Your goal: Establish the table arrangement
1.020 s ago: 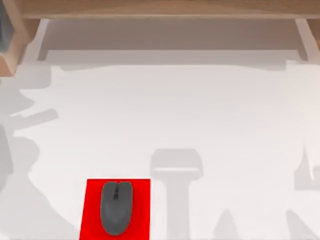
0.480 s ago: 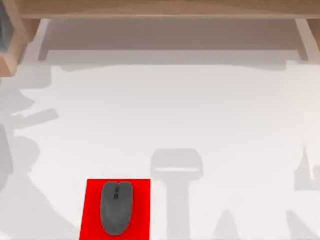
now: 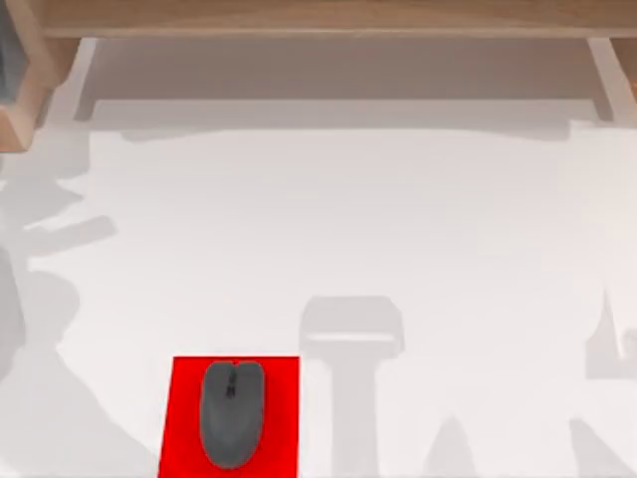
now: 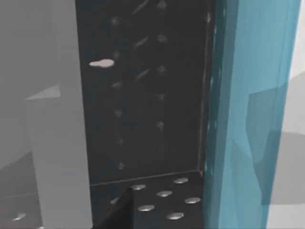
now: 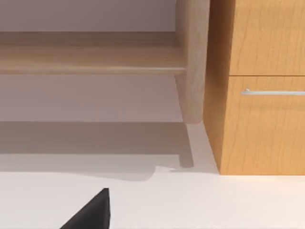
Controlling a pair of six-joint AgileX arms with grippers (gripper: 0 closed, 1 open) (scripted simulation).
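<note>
White tabletop spreading wide across the top view, taking up nearly all of it, with grey shadows falling over its left, right and near parts. Red mat lying at the tabletop's near edge, left of centre; grey computer mouse resting on the mat, well inside its borders. Light wooden frame running along the tabletop's far edge. Wooden drawer unit with a metal handle standing on the tabletop beside a frame post, seen from the right wrist. Teal panel and dark studded surface facing the left wrist camera. Cannot tell either gripper's grasp.
</note>
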